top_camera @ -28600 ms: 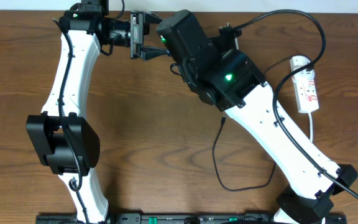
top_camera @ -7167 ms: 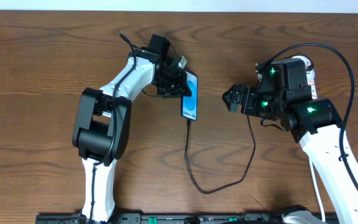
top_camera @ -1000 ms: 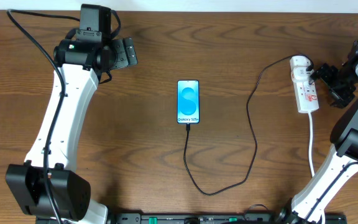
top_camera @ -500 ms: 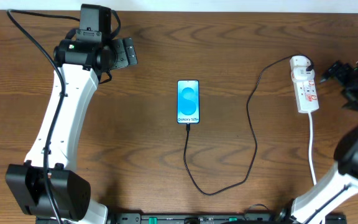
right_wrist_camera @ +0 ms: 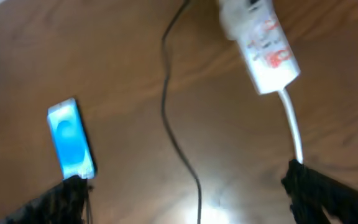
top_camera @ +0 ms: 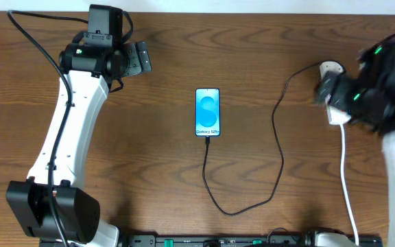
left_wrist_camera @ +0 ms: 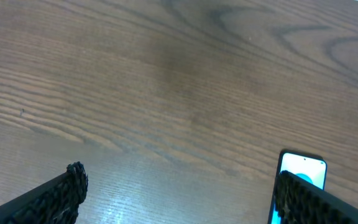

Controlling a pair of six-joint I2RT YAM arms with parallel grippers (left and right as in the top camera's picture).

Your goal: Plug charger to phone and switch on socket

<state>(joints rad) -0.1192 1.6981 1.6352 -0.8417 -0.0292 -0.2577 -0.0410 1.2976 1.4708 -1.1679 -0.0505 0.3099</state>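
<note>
Since the thin black charger cable [top_camera: 282, 158] already meets the bottom edge of the slim phone with the blue swirl screen [top_camera: 208, 112], lying flat mid-way on the brown wooden table [top_camera: 149, 165], I think only the switch is left. My right gripper [right_wrist_camera: 185, 180] hangs above the narrow white power strip [right_wrist_camera: 263, 46], fingers wide apart and holding nothing. Its red switches [right_wrist_camera: 275, 59] are too blurry to read. My left gripper [top_camera: 142, 58] waits far off, wide too, out of the way.
</note>
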